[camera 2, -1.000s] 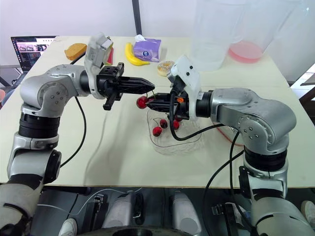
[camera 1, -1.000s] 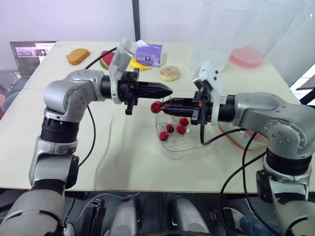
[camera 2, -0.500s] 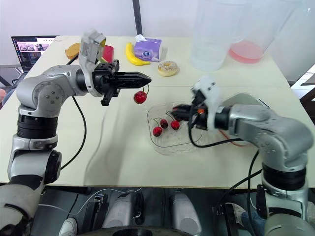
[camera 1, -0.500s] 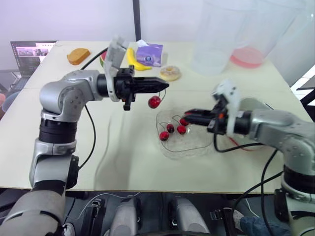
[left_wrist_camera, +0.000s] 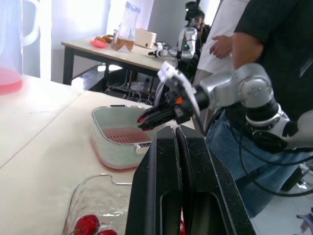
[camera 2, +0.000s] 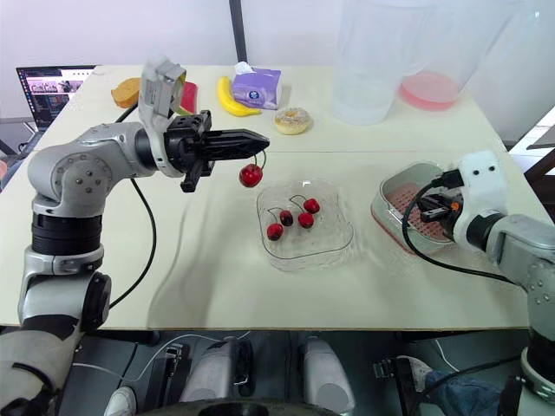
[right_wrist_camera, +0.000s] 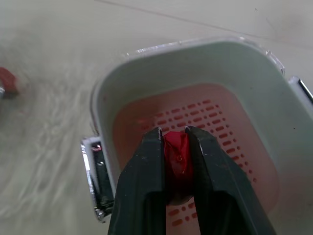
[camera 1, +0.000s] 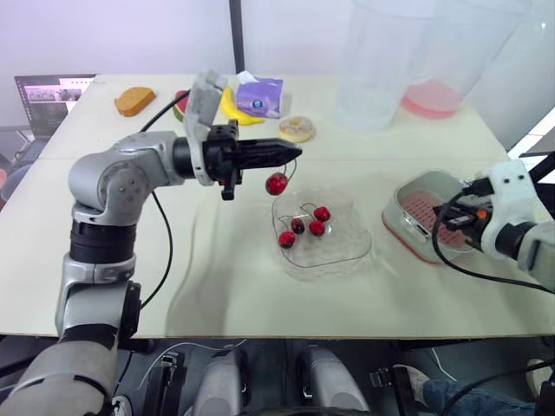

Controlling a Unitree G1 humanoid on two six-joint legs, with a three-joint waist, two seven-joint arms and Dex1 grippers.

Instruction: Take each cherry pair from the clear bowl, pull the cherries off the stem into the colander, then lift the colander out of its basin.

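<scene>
My left gripper (camera 1: 293, 154) hovers over the table just left of the clear bowl (camera 1: 351, 257), shut on a thin stem with one red cherry (camera 1: 276, 183) dangling below its tip. Several more cherries (camera 1: 300, 227) with stems lie inside the bowl. At the right, my right gripper (right_wrist_camera: 173, 133) is above the pale green colander (right_wrist_camera: 222, 127), which sits in its clear, pink-bottomed basin (right_wrist_camera: 146, 81). It is shut on a single red cherry (right_wrist_camera: 177, 151). In the right eye view that gripper (camera 2: 425, 211) reaches over the basin's right side.
At the back of the table lie a banana (camera 2: 227, 97), a purple tissue pack (camera 2: 257, 87), a doughnut (camera 2: 291, 120) and a bread slice (camera 1: 133, 100). Two tall clear jugs (camera 1: 373, 69) stand at the back right. A laptop (camera 1: 48, 89) sits far left. People stand beyond the table in the left wrist view.
My right gripper has pulled away from the left one with one cherry and swung right to the colander. The left gripper stays near the bowl with the stem and remaining cherry.
</scene>
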